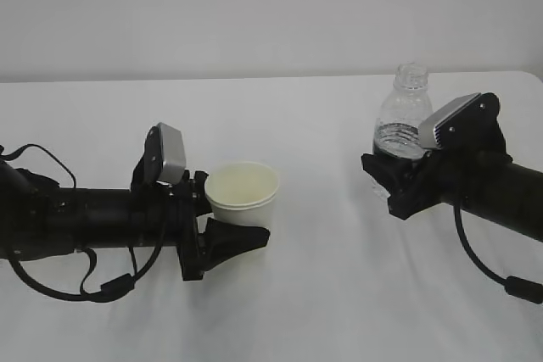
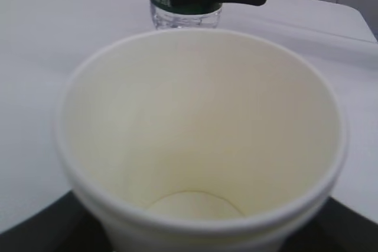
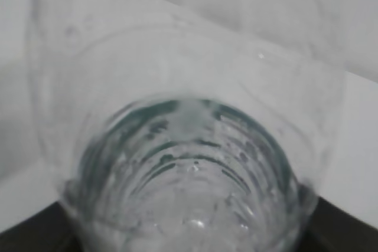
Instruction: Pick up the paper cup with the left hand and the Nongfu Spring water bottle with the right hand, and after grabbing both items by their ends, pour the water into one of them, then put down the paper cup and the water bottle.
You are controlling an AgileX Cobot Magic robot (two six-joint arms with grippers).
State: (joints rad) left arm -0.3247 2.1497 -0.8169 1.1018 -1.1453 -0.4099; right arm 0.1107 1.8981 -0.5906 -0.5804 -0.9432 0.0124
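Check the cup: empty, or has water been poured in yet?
Empty. The left wrist view looks straight into the cup and shows a dry, pale bottom; the bottle stands upright in the right gripper.

I had the left hand [image 1: 222,228] lying level across the lower left of the exterior frame, jaws spread wide around a load. The right hand [image 1: 392,181] reached in from the right edge, jaws likewise clasped.

Clear ribbed water bottle [image 3: 189,163] close up, green label tint inside, white table [image 3: 360,163] behind
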